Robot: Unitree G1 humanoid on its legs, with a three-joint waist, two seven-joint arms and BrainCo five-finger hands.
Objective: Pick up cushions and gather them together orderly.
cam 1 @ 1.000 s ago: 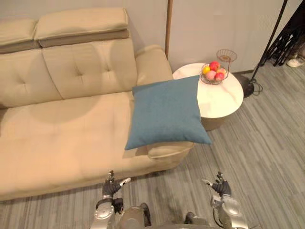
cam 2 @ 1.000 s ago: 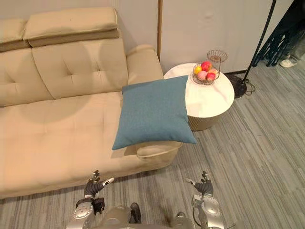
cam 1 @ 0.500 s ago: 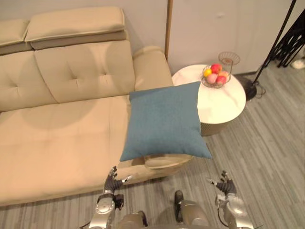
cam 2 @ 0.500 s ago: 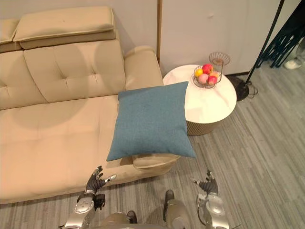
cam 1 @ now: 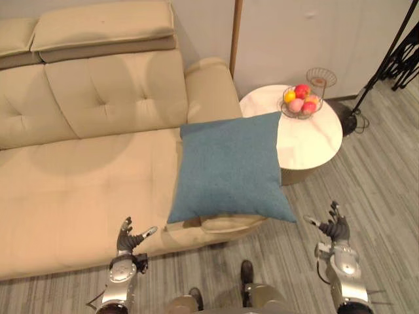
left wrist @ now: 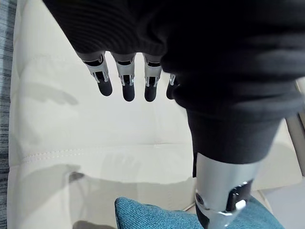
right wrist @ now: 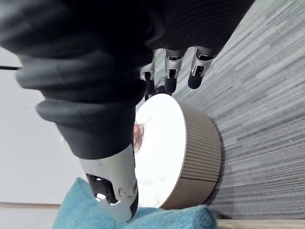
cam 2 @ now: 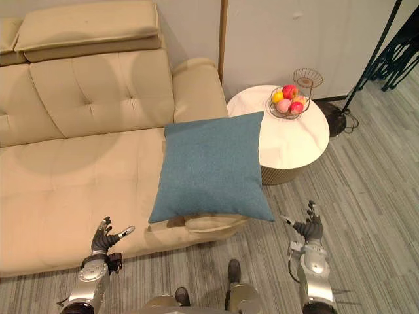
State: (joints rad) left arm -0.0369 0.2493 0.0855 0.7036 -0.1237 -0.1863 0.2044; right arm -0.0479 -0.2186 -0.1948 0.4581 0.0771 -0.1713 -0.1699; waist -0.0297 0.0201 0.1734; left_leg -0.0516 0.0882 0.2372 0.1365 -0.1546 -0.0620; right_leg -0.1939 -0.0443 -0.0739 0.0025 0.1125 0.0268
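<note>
Hovering at the lower left of the left eye view, the left hand [cam 1: 128,238] is open: its fingers [left wrist: 125,88] are straight and spread, the thumb stands apart, and nothing is held. It sits over the front edge of the sofa [cam 1: 72,183] seat. The right hand [cam 1: 336,227] shows at the lower right, likewise open, with fingers [right wrist: 196,75] straight and empty. It is above the floor [cam 1: 383,176], well apart from the sofa.

Between the two hands, at the centre of the frame, lies the cushion [cam 1: 229,167]. It is blue and square, face up, and slanted across the sofa's right end, covering the front part of the armrest [cam 1: 209,85]. Its lower edge overhangs the sofa's front corner. Its upper right corner overlaps the rim of the table [cam 1: 314,140]; contact there cannot be confirmed. Neither hand touches the cushion.

The table is round, with a white top and a ribbed tan side, and stands just right of the sofa. A wire basket [cam 1: 302,103] of fruit stands on its far part. A black stand [cam 1: 348,121] has its base on the floor beside the table, and its pole rises toward the upper right corner.
</note>
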